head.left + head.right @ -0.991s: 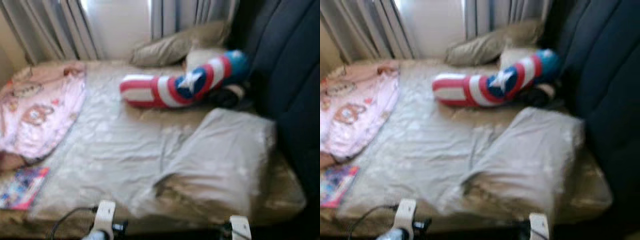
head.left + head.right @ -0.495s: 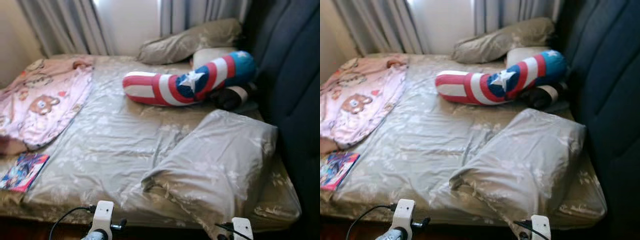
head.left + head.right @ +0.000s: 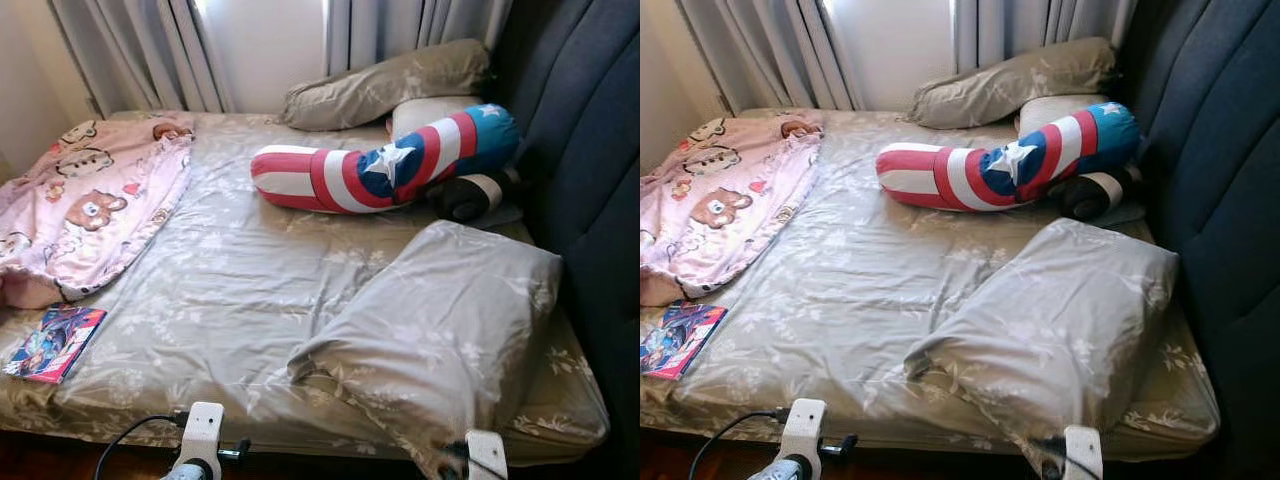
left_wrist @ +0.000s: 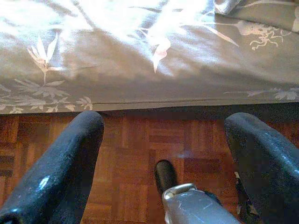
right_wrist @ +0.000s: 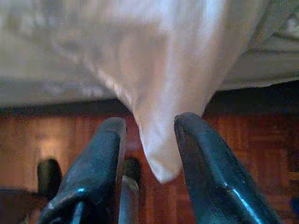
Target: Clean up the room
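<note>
A grey-beige floral pillow (image 3: 440, 330) lies on the bed's front right part, and one corner (image 5: 161, 154) hangs over the front edge. My right gripper (image 5: 149, 122) is below that edge, partly open at the hanging corner, with cloth dangling loose between both fingers (image 5: 110, 154). My left gripper (image 4: 163, 123) hangs open and holds nothing, low in front of the mattress side (image 4: 140, 70), over the parquet floor. A red, white and blue star bolster (image 3: 385, 170) lies across the bed near its head. A pink bear-print blanket (image 3: 90, 210) is bunched at the left, and a comic book (image 3: 55, 342) lies by the front left corner.
Two more pillows (image 3: 385, 85) and a dark rolled thing (image 3: 465, 197) sit at the head of the bed. A dark blue padded headboard (image 3: 600, 200) runs along the right side. Grey curtains (image 3: 150, 50) hang behind. The parquet floor (image 4: 135, 158) lies under the bed's edge.
The head view has shifted a little and become sharp. The things on the bed lie as before, and both wrists stay at the front edge.
</note>
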You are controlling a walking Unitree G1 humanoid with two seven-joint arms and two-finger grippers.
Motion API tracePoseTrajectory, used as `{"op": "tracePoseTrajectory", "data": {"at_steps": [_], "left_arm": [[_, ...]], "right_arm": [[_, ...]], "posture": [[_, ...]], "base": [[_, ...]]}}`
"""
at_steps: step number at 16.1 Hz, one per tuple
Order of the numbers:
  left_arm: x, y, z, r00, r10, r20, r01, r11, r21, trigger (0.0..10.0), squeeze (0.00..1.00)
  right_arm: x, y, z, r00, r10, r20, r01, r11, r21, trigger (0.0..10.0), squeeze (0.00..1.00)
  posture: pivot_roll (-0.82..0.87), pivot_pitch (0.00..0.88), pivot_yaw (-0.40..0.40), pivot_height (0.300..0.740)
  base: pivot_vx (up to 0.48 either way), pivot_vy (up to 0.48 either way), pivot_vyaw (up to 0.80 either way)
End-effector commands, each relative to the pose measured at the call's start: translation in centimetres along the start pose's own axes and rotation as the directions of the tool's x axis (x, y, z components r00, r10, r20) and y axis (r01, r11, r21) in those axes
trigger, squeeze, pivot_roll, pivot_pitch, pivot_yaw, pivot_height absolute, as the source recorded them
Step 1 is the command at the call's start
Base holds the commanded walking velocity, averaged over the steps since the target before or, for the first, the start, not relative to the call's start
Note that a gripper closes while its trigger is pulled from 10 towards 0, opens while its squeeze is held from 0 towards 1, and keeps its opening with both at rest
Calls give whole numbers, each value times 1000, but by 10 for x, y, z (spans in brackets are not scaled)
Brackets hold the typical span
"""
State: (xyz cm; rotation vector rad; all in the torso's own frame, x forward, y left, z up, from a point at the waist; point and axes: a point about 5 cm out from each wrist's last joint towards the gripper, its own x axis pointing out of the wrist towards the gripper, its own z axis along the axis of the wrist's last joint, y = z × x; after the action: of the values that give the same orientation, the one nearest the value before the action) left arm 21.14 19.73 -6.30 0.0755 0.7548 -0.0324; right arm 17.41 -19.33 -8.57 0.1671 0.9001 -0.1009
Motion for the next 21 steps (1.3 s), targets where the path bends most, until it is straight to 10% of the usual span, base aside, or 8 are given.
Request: {"op": "tracePoseTrajectory", "data": {"at_steps": [1,2,9,21], "left_arm": [[-1,3,-2,1000,14,-8,-14,1000,-19,10000,0],[-1,3,-3,1000,17,-11,-18,999,-27,10000,0],[-3,2,-10,999,18,-42,-19,999,-34,10000,0],[-3,2,-10,999,22,-37,-24,999,-35,10000,0]], "right_arm": [[0,-1,1,999,-32,15,31,994,107,10000,0],[1,-8,9,995,-87,50,72,966,248,10000,0],[0,-4,4,997,-67,28,65,995,78,10000,0],[0,-8,6,993,-110,39,107,991,78,10000,0]], "posture": [[-4,0,1,740],[-3,0,-8,740],[-1,0,-13,740],[3,0,-14,740]], "base": [[0,0,0],[0,0,0],[0,0,0],[0,0,-127]]}}
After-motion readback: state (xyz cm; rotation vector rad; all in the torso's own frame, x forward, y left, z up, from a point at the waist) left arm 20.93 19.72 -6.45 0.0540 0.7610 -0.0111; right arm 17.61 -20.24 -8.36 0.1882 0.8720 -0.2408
